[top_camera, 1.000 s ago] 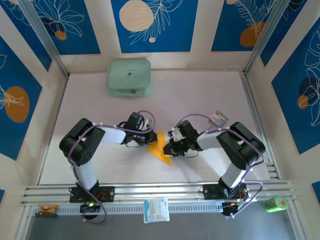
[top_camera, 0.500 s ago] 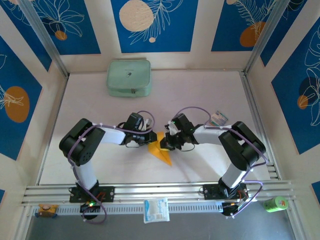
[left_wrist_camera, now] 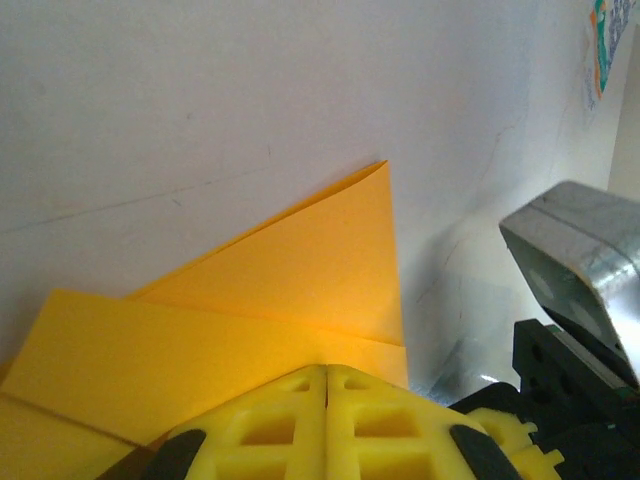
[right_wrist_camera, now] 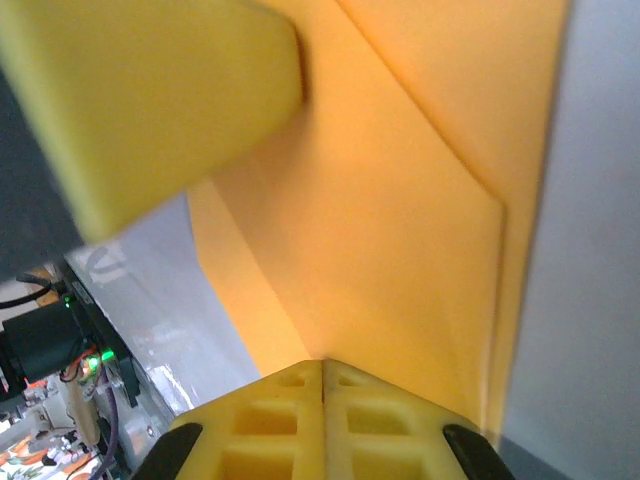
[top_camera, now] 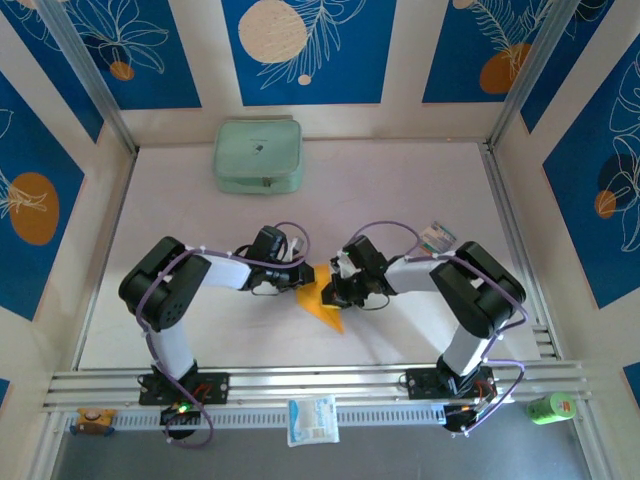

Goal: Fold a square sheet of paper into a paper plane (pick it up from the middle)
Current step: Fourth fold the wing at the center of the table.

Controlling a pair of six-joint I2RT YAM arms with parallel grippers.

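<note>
The left arm (top_camera: pixel 215 270), black joints and white links looped with purple cable, stands with its elbow out to the left and its forearm reaching inward. The right arm (top_camera: pixel 425 275), built alike, mirrors it from the other side. The yellow plastic left gripper (left_wrist_camera: pixel 325 385) has its two fingers pressed flat together — no gap along the seam. The yellow right gripper (right_wrist_camera: pixel 322 375) is closed the same way. The two grippers face each other, tips just beside one another.
</note>
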